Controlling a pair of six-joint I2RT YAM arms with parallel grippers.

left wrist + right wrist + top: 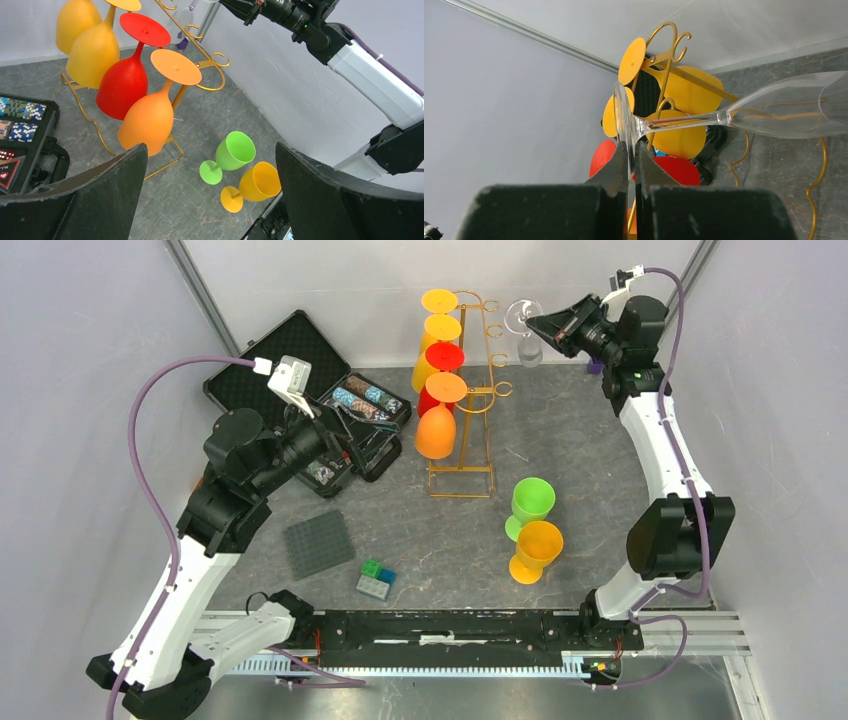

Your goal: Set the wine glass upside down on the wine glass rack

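Note:
My right gripper (543,324) is shut on the round foot of a clear wine glass (523,335) and holds it upside down in the air, just right of the gold wire rack (478,390), near its far loops. In the right wrist view the fingers (622,160) pinch the foot's rim and the clear wine glass's bowl (784,112) points right, in front of the rack's hooks (667,55). Several coloured glasses hang upside down on the rack's left side (438,360). My left gripper (210,190) is open and empty, left of the rack.
A green glass (530,505) and a yellow-orange glass (535,550) stand on the table in front of the rack. An open black case (330,390) of small items lies at the left. A dark baseplate (318,543) and small blocks (376,580) lie near the front.

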